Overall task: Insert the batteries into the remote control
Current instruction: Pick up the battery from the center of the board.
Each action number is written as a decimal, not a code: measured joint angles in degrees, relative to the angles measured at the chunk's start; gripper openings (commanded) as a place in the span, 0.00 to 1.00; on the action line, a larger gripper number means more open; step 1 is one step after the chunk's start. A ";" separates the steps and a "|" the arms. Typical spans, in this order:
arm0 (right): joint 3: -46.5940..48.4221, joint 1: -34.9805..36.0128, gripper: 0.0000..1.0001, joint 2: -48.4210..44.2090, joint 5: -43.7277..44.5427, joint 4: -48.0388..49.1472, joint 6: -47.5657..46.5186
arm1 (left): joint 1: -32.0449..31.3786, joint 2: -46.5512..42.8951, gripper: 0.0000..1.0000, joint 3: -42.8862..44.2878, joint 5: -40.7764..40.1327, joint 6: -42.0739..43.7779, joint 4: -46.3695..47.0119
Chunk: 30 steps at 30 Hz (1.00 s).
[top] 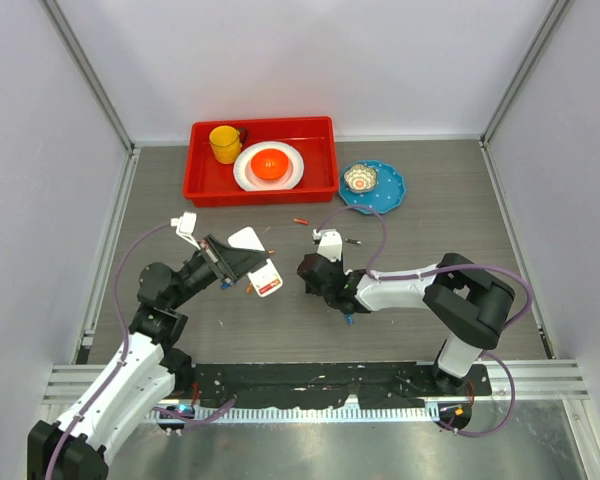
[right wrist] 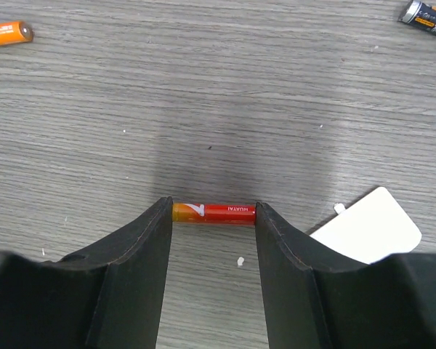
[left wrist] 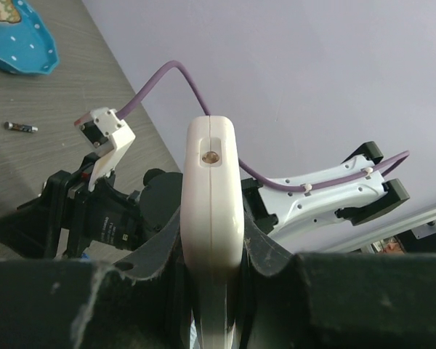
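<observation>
- Right wrist view: the right pincer (right wrist: 214, 207) is clamped end to end on a red battery (right wrist: 219, 212). The battery lies crosswise with one end against each finger tip. I cannot tell whether it touches the tabletop (right wrist: 225, 94) or hangs just above it.
- From that battery, an orange battery (right wrist: 6, 33) lies loose at 10 o'clock and a dark battery (right wrist: 427, 16) lies at 2 o'clock. Both are well apart from the pincer.
- A white flat piece (right wrist: 367, 229) lies at 3 o'clock, just beside the finger on that side.
- Left wrist view: the left pincer (left wrist: 212, 240) is closed on the remote (left wrist: 212, 174), one finger on each flat face. The remote is seen edge-on, with its free end pointing to 12 o'clock.
- Top view: the held remote, its red patch showing, is at 9 o'clock of the right pincer, near it but not touching.
- A red tray (top: 205, 190) sits at 12 o'clock on the tabletop and holds a yellow cup (top: 224, 143).
- A blue plate (top: 390, 190) sits just beside the tray, at its 3 o'clock.
</observation>
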 measured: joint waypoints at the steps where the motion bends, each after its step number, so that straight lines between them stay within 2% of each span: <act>1: 0.00 0.00 0.28 0.00 0.00 0.00 0.00 | 0.00 0.00 0.00 -0.35 0.00 0.04 0.02; 6: -0.02 0.00 0.27 -0.35 -0.07 -0.44 -0.31 | 0.00 0.72 0.00 -2.32 -0.09 0.20 0.74; 9: -0.85 0.02 0.27 -4.04 -0.02 -4.24 -1.38 | 0.00 2.14 0.00 -3.85 -0.26 0.42 1.84; 14: -0.46 0.20 0.27 -18.73 0.72 -13.86 -5.53 | -0.13 6.64 0.00 -5.95 -2.03 -0.07 6.23; 18: 6.01 0.35 0.27 -26.14 1.44 -22.67 -9.60 | -0.61 12.04 0.01 -6.60 -4.61 -1.05 11.28; 23: 14.12 1.42 0.27 -27.61 1.29 -31.01 -13.16 | -2.40 18.82 0.00 -6.60 -8.15 -2.47 19.71; 30: 18.73 5.29 0.27 -26.67 1.88 -37.88 -15.13 | -6.93 33.16 0.00 -6.60 -12.52 -4.92 37.05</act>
